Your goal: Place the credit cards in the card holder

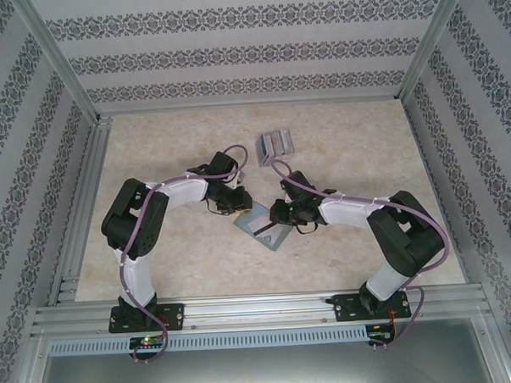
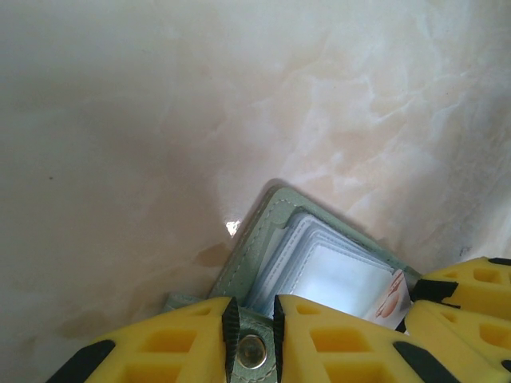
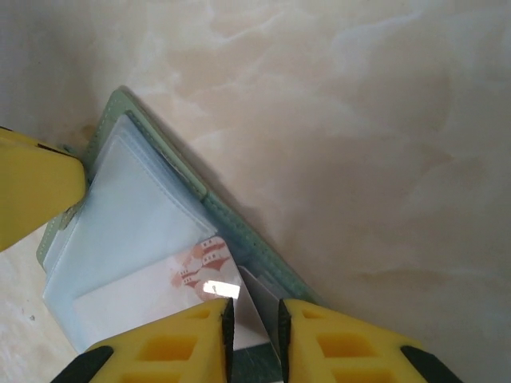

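Note:
The grey-green card holder (image 1: 264,227) lies open on the table between both arms, its clear sleeves (image 2: 319,271) facing up. My left gripper (image 2: 252,307) is part open at the holder's snap tab (image 2: 252,352) at its far left edge. My right gripper (image 3: 255,307) is part open at a white credit card (image 3: 204,275) with an orange-red print. That card lies over the sleeves at the holder's (image 3: 239,231) corner, and whether its far end is inside a sleeve I cannot tell. The remaining credit cards (image 1: 275,144) sit as a silvery bundle farther back on the table.
The marble-look table (image 1: 364,144) is fenced by metal rails and patterned walls. The other arm's yellow fingers (image 2: 471,295) crowd the holder's right side, and the left arm's finger (image 3: 32,187) sits at its left side.

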